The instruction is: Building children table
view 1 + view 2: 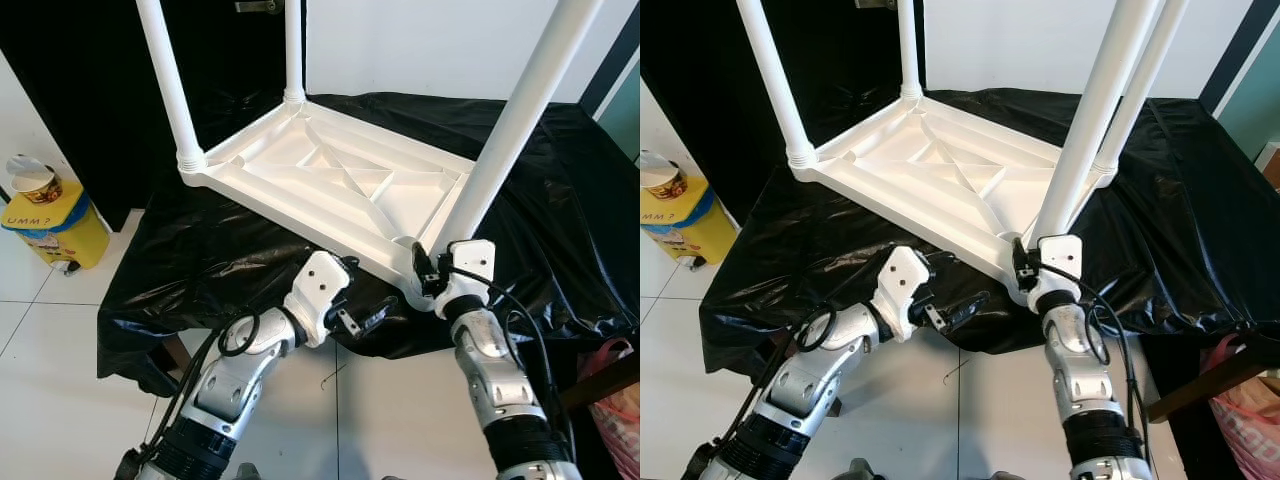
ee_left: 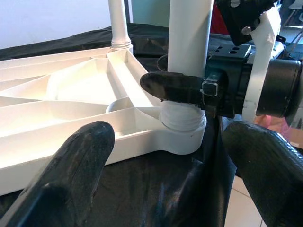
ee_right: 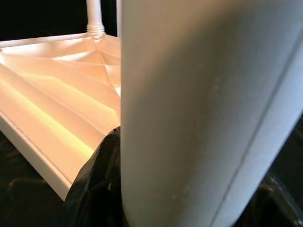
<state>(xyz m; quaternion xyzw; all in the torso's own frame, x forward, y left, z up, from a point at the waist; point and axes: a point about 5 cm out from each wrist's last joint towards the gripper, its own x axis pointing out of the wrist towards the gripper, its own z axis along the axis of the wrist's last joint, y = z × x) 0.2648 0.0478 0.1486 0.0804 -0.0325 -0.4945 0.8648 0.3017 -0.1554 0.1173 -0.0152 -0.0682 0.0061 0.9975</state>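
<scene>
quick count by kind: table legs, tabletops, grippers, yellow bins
table legs: 4
tabletop: 1
grippers, left gripper and right gripper: 2
yellow bin: 1
total: 8

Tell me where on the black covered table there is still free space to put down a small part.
Free: the black cover right of the upturned white tabletop, and the strip left of it. Crowded: the near corner, where the right gripper holds the near leg beside the open left gripper.
</scene>
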